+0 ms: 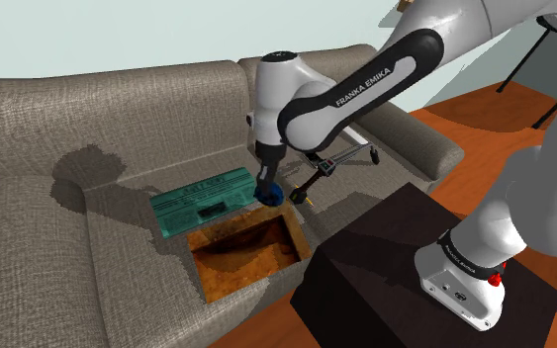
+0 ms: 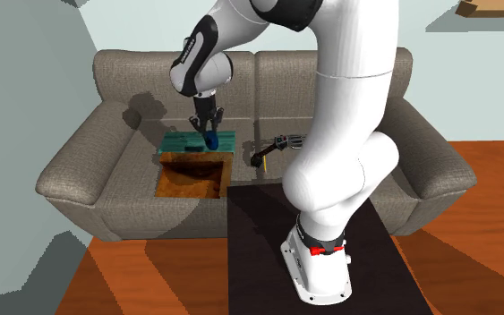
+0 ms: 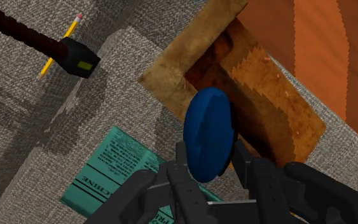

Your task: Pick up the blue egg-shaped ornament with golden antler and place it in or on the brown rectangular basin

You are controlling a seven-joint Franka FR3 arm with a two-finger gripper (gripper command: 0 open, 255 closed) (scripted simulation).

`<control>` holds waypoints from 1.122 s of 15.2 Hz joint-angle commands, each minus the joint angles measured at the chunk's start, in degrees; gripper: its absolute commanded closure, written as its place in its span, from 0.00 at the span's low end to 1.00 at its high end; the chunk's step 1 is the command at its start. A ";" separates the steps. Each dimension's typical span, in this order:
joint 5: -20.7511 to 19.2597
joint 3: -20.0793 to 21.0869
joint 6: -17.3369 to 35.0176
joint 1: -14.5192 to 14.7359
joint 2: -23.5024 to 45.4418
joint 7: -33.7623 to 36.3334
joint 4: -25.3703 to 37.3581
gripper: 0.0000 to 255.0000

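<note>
Grey sofa seat [image 1: 48, 129] bears a brown basin [image 1: 258, 263] beside a green leaflet [image 1: 202, 203]; seemingly just above its rim, the gripper [image 2: 211, 135] pinches a blue egg-shaped ornament [image 3: 209, 137].

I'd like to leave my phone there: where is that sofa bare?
Bare seat lies between the armrest and the green booklet. Crowded: the middle, where booklet, brown basin, pencil, black tool and the claw holding the blue ornament cluster.
</note>
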 commanded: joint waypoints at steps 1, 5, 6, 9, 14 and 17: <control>0.02 1.01 0.34 1.64 -0.42 2.73 -0.67 1.00; -0.01 3.09 0.82 4.97 -0.92 8.14 -1.51 1.00; -0.21 3.02 1.53 5.02 -0.31 8.26 -1.63 1.00; -0.84 2.78 3.61 5.20 1.56 8.62 -1.89 1.00; -1.96 2.26 6.99 5.58 4.84 9.28 -2.06 1.00; -2.65 1.88 8.95 5.87 6.90 9.69 -2.01 1.00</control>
